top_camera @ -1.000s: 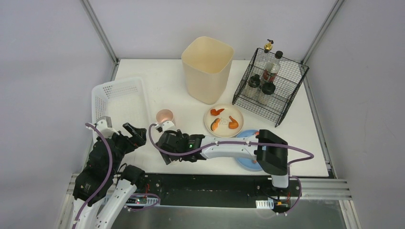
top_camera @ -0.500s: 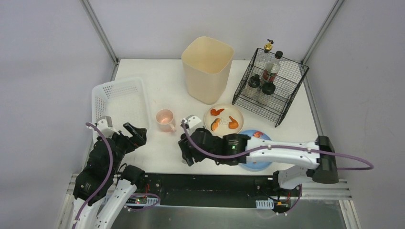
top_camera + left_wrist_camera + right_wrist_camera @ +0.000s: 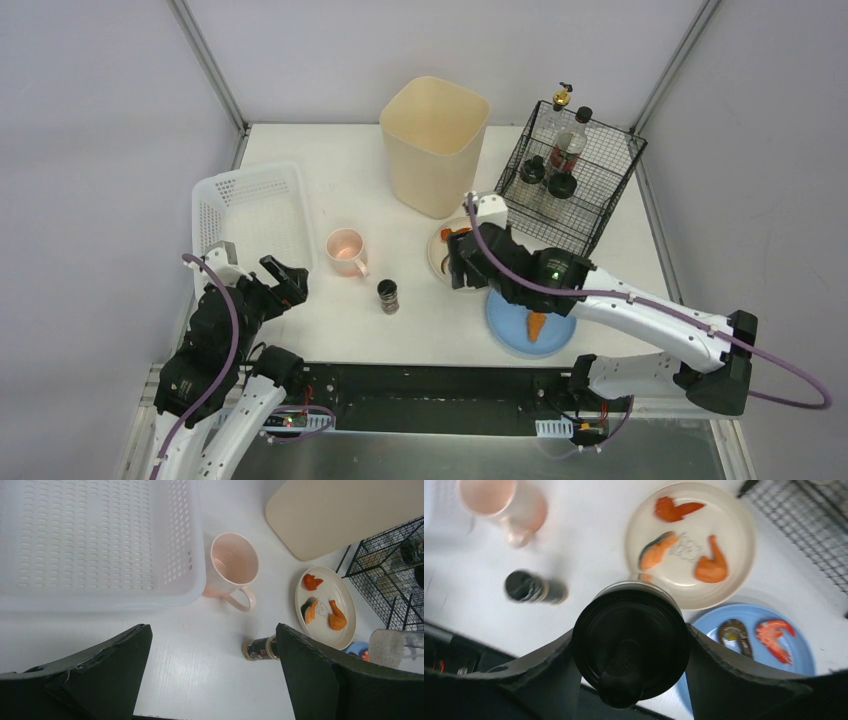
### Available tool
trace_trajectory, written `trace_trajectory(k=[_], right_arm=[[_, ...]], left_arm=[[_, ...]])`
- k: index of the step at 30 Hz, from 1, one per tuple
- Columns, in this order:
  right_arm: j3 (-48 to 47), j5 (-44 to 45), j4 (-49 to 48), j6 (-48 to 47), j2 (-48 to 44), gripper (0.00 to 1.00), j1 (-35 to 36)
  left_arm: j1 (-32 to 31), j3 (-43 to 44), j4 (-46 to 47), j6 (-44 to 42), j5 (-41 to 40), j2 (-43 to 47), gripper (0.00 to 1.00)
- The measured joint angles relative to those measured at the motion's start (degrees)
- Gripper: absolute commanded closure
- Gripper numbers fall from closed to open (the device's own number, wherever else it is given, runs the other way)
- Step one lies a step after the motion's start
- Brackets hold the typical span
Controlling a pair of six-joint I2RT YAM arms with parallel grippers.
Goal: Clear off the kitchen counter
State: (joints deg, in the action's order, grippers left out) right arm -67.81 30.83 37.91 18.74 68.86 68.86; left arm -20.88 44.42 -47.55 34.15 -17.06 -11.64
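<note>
The white tabletop (image 3: 340, 180) carries a white perforated basket (image 3: 255, 215) along its left side, with a pink mug (image 3: 345, 250) close against the basket's right wall, its handle turned to the front. A tall cream bin (image 3: 433, 145) stands at the back centre and a black wire rack (image 3: 600, 200) at the back right corner. Nearer the front, a small dark-capped shaker (image 3: 388, 296) stands upright between the mug and a blue plate (image 3: 510, 325), which lies by the front edge just beside a cream plate (image 3: 734, 525).
</note>
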Motion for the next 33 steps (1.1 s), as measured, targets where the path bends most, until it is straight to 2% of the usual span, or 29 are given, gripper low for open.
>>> trace_trajectory(k=[7,11,17,24,33], right_arm=[[0.2,-0.2,0.5,-2.1,-3.5,0.81,-17.8],[-0.8,-1.0,0.5,-3.4,-2.7,0.86,-25.0],[-4.8,-3.4,-1.7,-4.3,1.8,0.86,-33.2],[-6.9,-4.4,-5.3,-4.1,5.7,0.86,-39.4],[-8.0,-5.1,-8.8,-2.6,12.1,0.86,-42.8]], left_arm=[[0.0,0.0,0.0,0.0,0.0,0.0,0.00],[0.0,0.0,0.0,0.0,0.0,0.0,0.00],[0.0,0.0,0.0,0.0,0.0,0.0,0.00],[0.0,0.0,0.0,0.0,0.0,0.0,0.00],[0.0,0.0,0.0,0.0,0.0,0.0,0.00]])
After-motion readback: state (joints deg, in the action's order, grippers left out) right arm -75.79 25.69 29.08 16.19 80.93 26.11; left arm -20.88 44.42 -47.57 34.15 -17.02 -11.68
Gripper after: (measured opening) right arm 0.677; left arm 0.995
